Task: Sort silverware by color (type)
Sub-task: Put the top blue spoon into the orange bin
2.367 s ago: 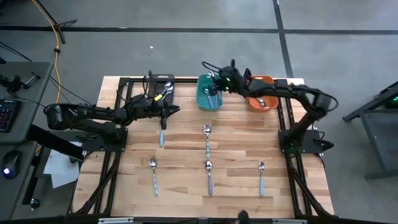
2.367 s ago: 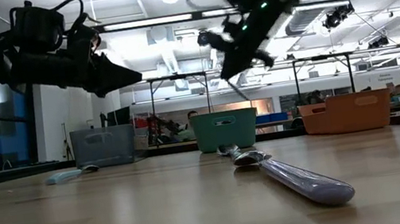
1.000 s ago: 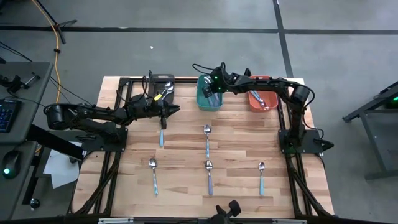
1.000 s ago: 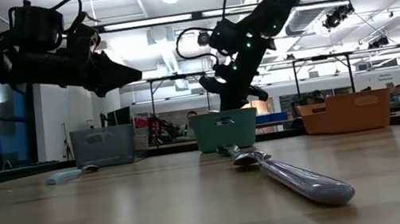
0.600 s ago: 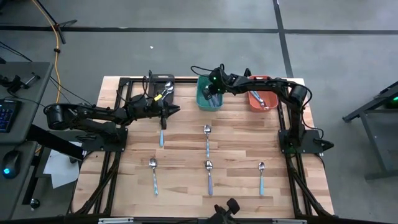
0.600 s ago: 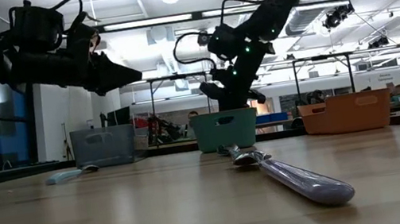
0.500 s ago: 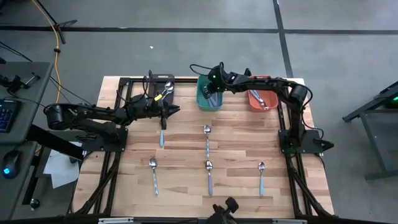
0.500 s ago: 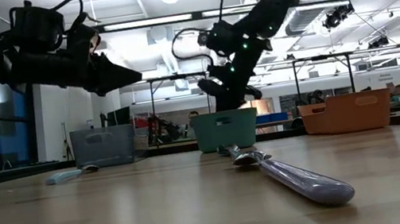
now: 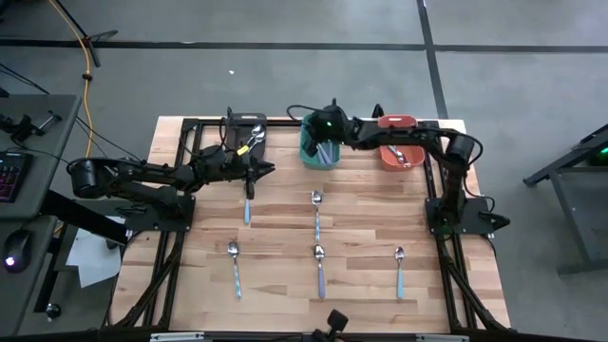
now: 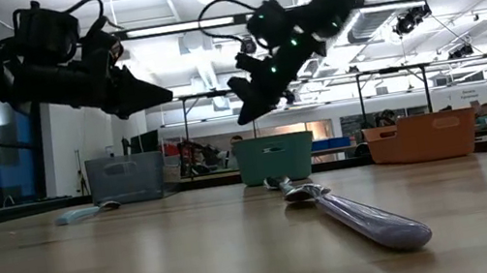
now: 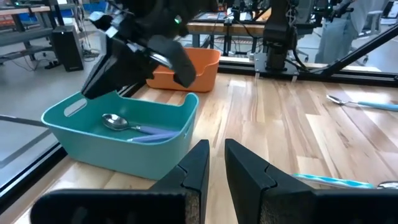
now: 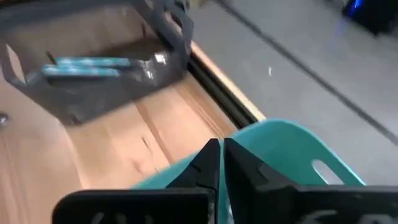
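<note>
step: lilac spoon (image 11: pixel 140 127) sits in teal bin (image 9: pixel 306 152) at tabletop's far edge; right pincer (image 9: pixel 320 124) above it, pressed together, empty.
left pincer (image 9: pixel 255 169): nearly closed, empty, near dark bin (image 9: pixel 233 140).
next: five spoons (image 9: pixel 316 212) mid-tabletop; pick by handle color.

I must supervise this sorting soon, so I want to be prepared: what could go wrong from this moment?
1. The right gripper, shut and empty, hangs over the teal bin; moving away low, it might knock the bin's wall.
2. The left gripper hovers above a blue spoon; a skewed descent could push it aside.
3. The lilac spoon lies near the table's front edge; a nudge could send it off.
</note>
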